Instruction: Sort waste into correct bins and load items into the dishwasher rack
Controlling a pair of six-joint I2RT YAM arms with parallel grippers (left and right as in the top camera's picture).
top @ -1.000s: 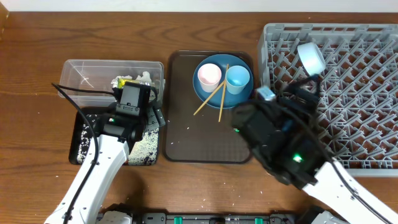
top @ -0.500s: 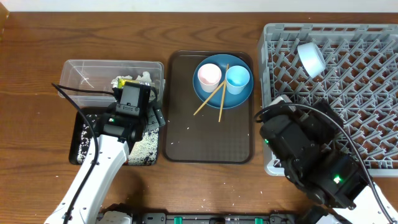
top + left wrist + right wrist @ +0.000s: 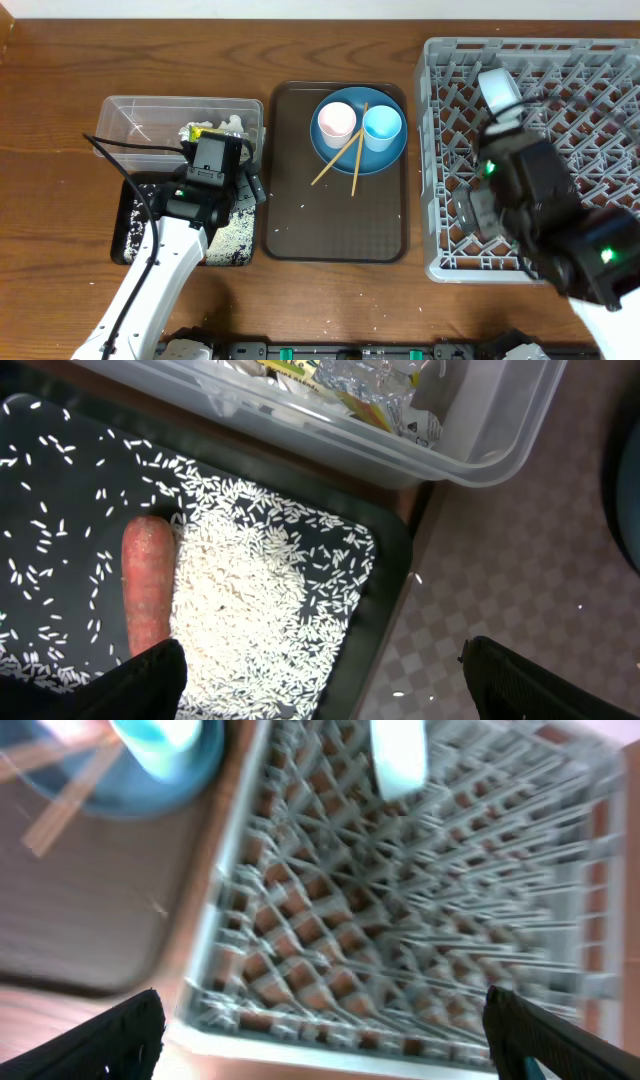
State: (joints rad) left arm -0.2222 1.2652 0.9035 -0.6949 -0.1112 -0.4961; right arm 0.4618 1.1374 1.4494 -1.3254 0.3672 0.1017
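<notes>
Fingers [image 3: 135, 685] on both grippers were spread wide, gripping nothing: left gripper [image 3: 325, 660] over the black tray [image 3: 392, 585], right gripper [image 3: 322, 1010] over the rack [image 3: 600, 70]. Black tray held carrot [image 3: 148, 595] and loose rice [image 3: 250, 610]. Clear tub [image 3: 480, 450] held wrapper [image 3: 370, 400] and tissue [image 3: 232, 124]. Rack held white bowl [image 3: 500, 92]. Brown tray [image 3: 335, 230] carried blue plate [image 3: 390, 158] with pink cup [image 3: 336, 121], light-blue cup [image 3: 382, 127] and chopsticks [image 3: 334, 160].

Two cups [image 3: 336, 120], one plate [image 3: 386, 158], two chopsticks [image 3: 335, 160], one bowl [image 3: 498, 92], one carrot [image 3: 147, 595], one rack [image 3: 600, 100].

Print shows on the yellow-green wrapper [image 3: 370, 408] — none of it legible.
</notes>
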